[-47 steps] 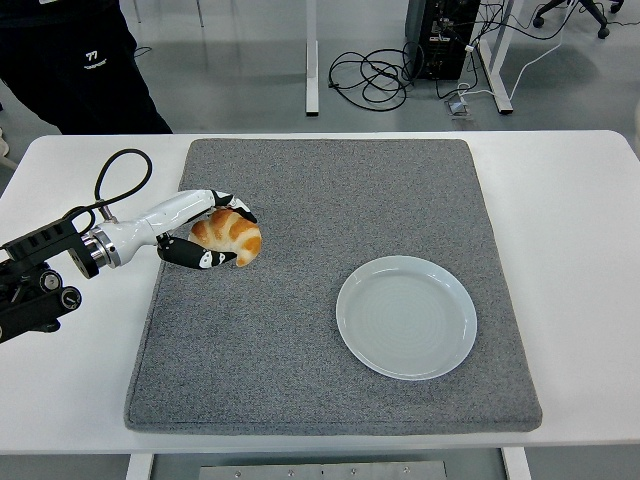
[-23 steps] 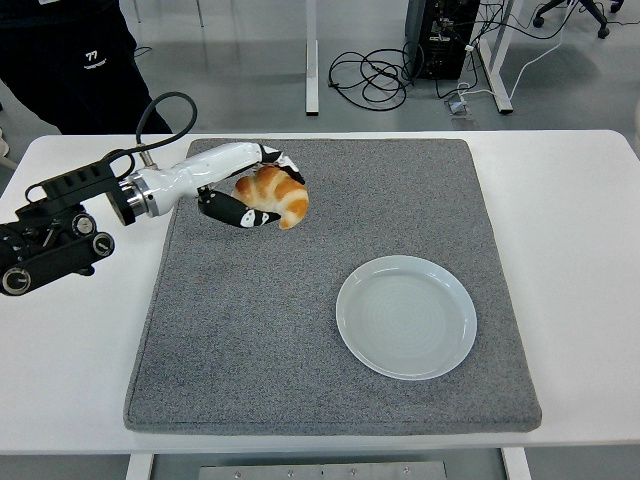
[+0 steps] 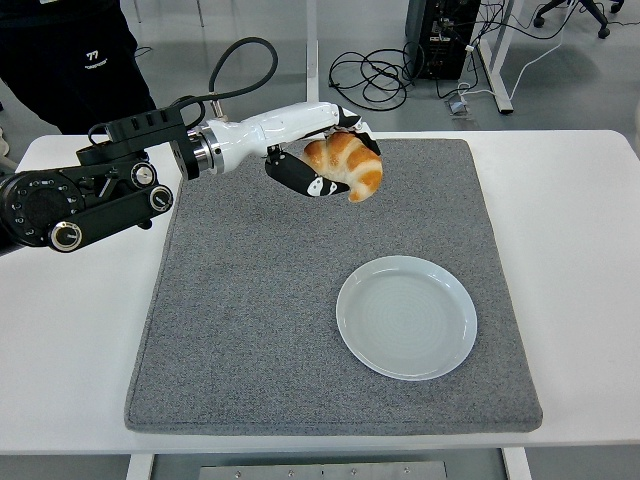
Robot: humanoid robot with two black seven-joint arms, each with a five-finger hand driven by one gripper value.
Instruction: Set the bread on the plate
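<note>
- plate (image 3: 406,317) pale blue-white, flat on grey mat (image 3: 250,340), nearer the camera than the hand and off to its right, well apart from it
- mat covers middle of white table (image 3: 70,360), extends below and to both sides of the hand
- left hand (image 3: 318,160) white with black fingertips, fingers curled and clamped around the bread, thumb side under it, other fingers over the top
- bread (image 3: 346,165) is a golden croissant, held in the hand up off the mat, over the mat's far part; its right end sticks out past the fingertips
- black forearm (image 3: 90,195) runs left from the hand to the picture's left edge, black cable (image 3: 240,60) loops up behind the wrist
- person in dark clothes (image 3: 70,60) stands beyond the table, far left of the hand
- cables on floor (image 3: 370,75) beyond the hand, past the table's far edge
</note>
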